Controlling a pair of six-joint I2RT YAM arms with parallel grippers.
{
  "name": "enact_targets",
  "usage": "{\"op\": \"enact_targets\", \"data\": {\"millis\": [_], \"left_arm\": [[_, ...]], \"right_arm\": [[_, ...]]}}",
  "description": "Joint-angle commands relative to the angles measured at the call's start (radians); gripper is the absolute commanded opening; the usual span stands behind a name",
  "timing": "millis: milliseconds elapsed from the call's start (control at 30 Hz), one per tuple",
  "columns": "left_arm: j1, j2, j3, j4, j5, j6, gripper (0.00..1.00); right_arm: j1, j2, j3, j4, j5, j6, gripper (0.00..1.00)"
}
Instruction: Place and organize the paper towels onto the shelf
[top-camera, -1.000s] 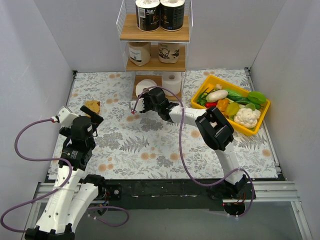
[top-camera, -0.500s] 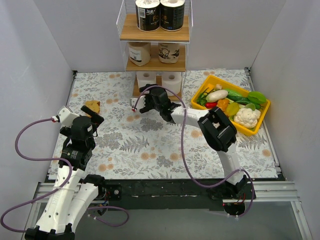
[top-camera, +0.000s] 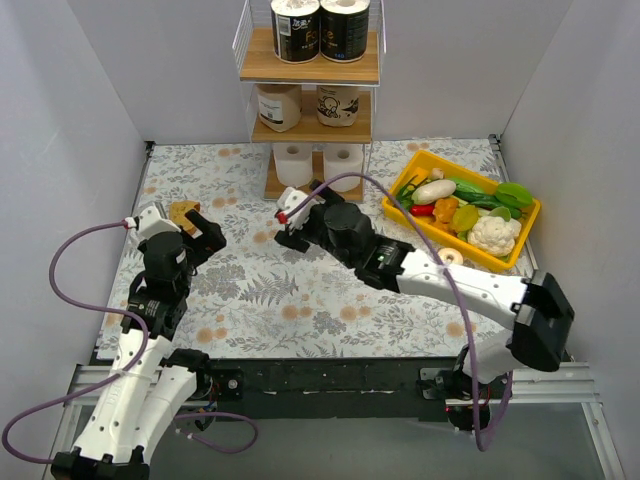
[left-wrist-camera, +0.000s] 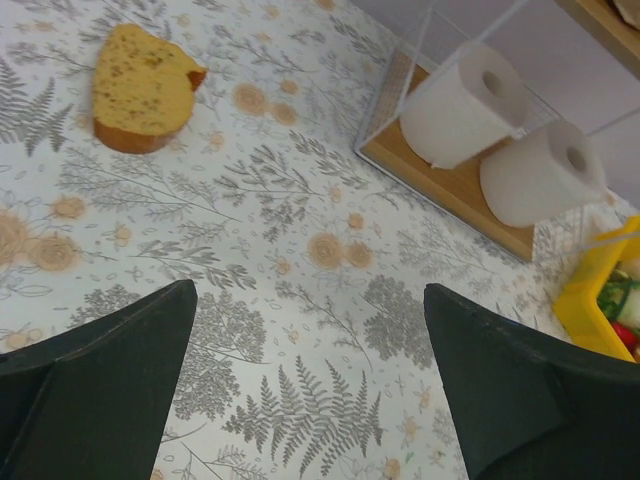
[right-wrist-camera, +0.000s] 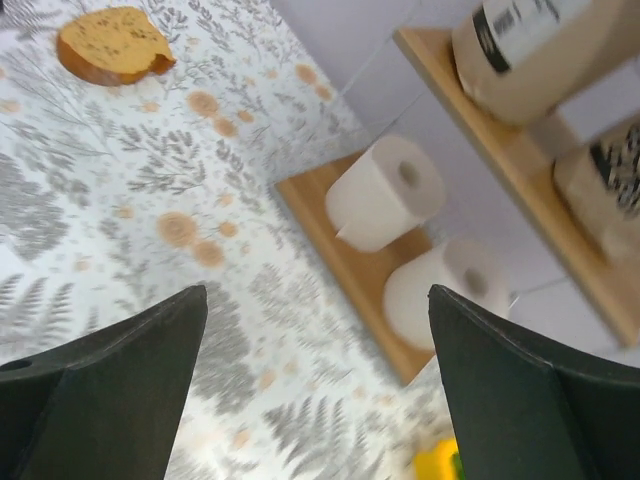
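Note:
The shelf (top-camera: 310, 70) stands at the table's far edge. Two black paper towels (top-camera: 295, 25) sit on its top board, two tan ones (top-camera: 278, 105) on the middle board, and two white ones (top-camera: 293, 160) on the bottom board. My right gripper (top-camera: 288, 222) hovers open and empty just in front of the shelf. In the right wrist view the white rolls (right-wrist-camera: 385, 190) stand on the bottom board (right-wrist-camera: 340, 250) beyond the open gripper (right-wrist-camera: 318, 300). My left gripper (top-camera: 180, 222) is open and empty at the left. Its wrist view shows the gripper (left-wrist-camera: 308, 300) over bare cloth, with the white rolls (left-wrist-camera: 465, 105) far ahead.
A slice of bread (top-camera: 183, 210) lies on the floral cloth close to the left gripper. A yellow tray (top-camera: 525, 235) of vegetables with a cauliflower (top-camera: 493, 233) stands at the right. Grey walls close in the left, back and right sides.
My right gripper opened, left a white roll standing on the bottom board, and drew back toward me. The left arm shifted slightly to the right.

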Motion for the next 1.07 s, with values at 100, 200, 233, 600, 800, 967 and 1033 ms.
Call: {"op": "enact_targets", "data": {"millis": [100, 200, 233, 600, 800, 967, 1033], "left_arm": [[-0.004, -0.014, -0.038, 0.136, 0.396, 0.101, 0.98], [-0.002, -0.047, -0.065, 0.214, 0.591, 0.129, 0.98], [-0.002, -0.06, -0.09, 0.26, 0.647, 0.13, 0.98], [-0.002, -0.088, -0.122, 0.38, 0.899, 0.165, 0.98], [-0.002, -0.093, -0.121, 0.377, 0.897, 0.172, 0.98], [-0.002, -0.091, -0.121, 0.377, 0.897, 0.175, 0.98], [-0.002, -0.094, -0.121, 0.377, 0.897, 0.175, 0.98]], "right_arm": [[-0.018, -0.285, -0.069, -0.332, 0.063, 0.578, 0.99], [-0.018, -0.4, -0.167, -0.328, 0.14, 0.719, 0.99], [-0.018, -0.428, -0.19, -0.327, 0.166, 0.741, 0.99], [-0.018, -0.721, -0.405, -0.343, 0.186, 0.867, 0.98], [-0.018, -0.786, -0.432, -0.352, 0.192, 0.879, 0.98], [-0.018, -0.789, -0.432, -0.36, 0.2, 0.887, 0.98], [-0.018, -0.787, -0.432, -0.363, 0.202, 0.89, 0.98]]}}
